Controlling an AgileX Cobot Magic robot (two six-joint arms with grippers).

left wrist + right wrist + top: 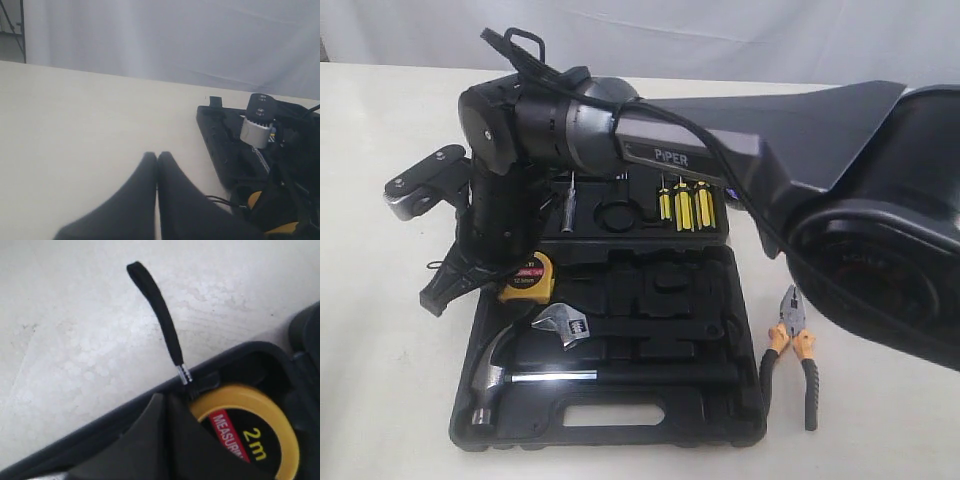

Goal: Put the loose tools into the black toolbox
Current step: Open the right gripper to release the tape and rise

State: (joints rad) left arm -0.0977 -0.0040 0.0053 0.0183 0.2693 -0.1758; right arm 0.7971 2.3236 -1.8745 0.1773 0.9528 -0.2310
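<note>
The yellow tape measure (527,278) marked 2m (260,440) lies in the far left corner of the open black toolbox (650,428). Its black strap (160,315) sticks out over the table. My right gripper (438,295) reaches across the box and hangs at that corner. In the right wrist view this gripper (167,399) is shut with nothing between its fingers, right beside the tape measure. The orange-black pliers (792,350) lie on the table to the right of the box. My left gripper (157,157) is shut and empty above bare table left of the toolbox (220,145). No utility knife is in view, and only the edge of a tape roll shows behind my right arm.
Inside the box lie a steel hammer (500,380) and an adjustable wrench (565,325). Yellow-handled screwdrivers (683,207) stand in its lid. The right arm's body (650,140) spans the back of the box. White table (880,420) surrounds it.
</note>
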